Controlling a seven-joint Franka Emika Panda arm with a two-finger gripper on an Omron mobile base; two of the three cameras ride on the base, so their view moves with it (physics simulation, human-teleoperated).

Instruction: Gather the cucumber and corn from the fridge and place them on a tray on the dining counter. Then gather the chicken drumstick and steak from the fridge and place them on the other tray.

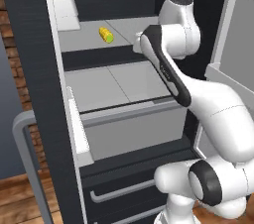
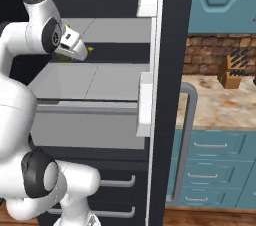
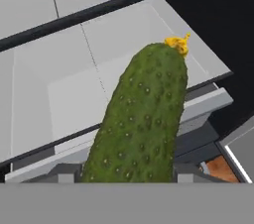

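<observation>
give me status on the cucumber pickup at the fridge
Jaws shut on cucumber, held lengthwise over the fridge shelves. Corn on upper shelf, not collected. Open fridge door close beside the arm.

A wooden knife block (image 2: 231, 71) with dark handles stands on a mottled beige bench (image 2: 215, 107), near its back edge against a red brick wall (image 2: 212, 55). Under the bench are teal drawers (image 2: 210, 165) with silver bar handles. A teal upper cabinet (image 2: 225, 0) hangs over the brick. In the left base view, brick (image 1: 22, 89) shows again at the left edge, with a wooden floor (image 1: 22, 200) below it.
</observation>
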